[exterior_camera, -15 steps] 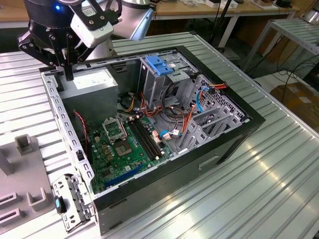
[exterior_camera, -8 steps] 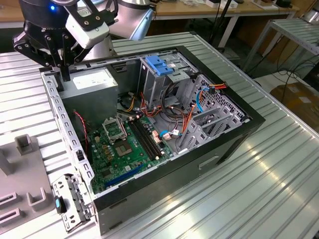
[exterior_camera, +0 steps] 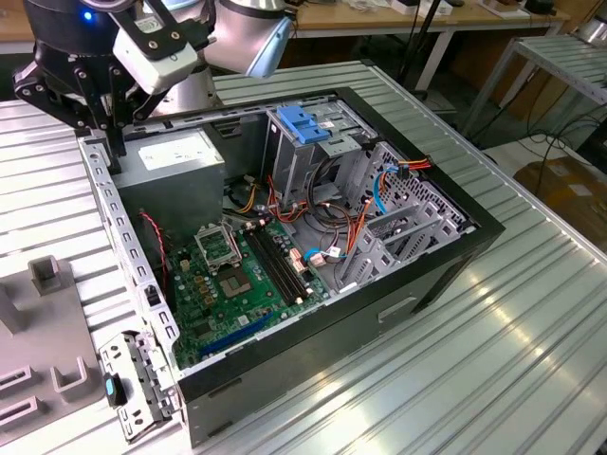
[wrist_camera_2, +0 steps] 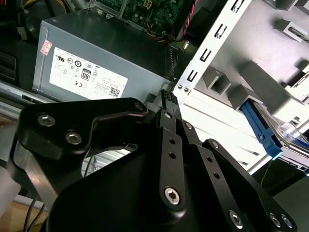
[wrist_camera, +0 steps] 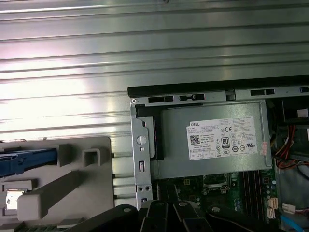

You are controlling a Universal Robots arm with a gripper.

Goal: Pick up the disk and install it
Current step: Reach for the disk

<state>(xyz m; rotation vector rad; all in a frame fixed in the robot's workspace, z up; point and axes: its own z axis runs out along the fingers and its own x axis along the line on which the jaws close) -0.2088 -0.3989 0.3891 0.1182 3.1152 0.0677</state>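
The disk lies in a grey holder beside the computer case. Its blue side rail [wrist_camera_2: 264, 131] and a strip of silver body show in the second wrist view. In the first wrist view the same blue rail [wrist_camera: 28, 160] sits at the holder's edge, with most of the disk cut off. My gripper [exterior_camera: 116, 156] hangs over the case's corner next to the power supply [exterior_camera: 180, 156], well apart from the disk. Its black fingers meet at the tips, so the gripper [wrist_camera_2: 166, 96] is shut with nothing held.
The open computer case [exterior_camera: 446, 261] lies on a ribbed metal table [exterior_camera: 493, 360]. An upright drive cage with a blue handle [exterior_camera: 302, 123] stands inside, amid cables and the motherboard [exterior_camera: 237, 284]. The grey holder [exterior_camera: 52, 379] is on the exterior view's left, and a loose metal bracket [exterior_camera: 137, 384] lies near it.
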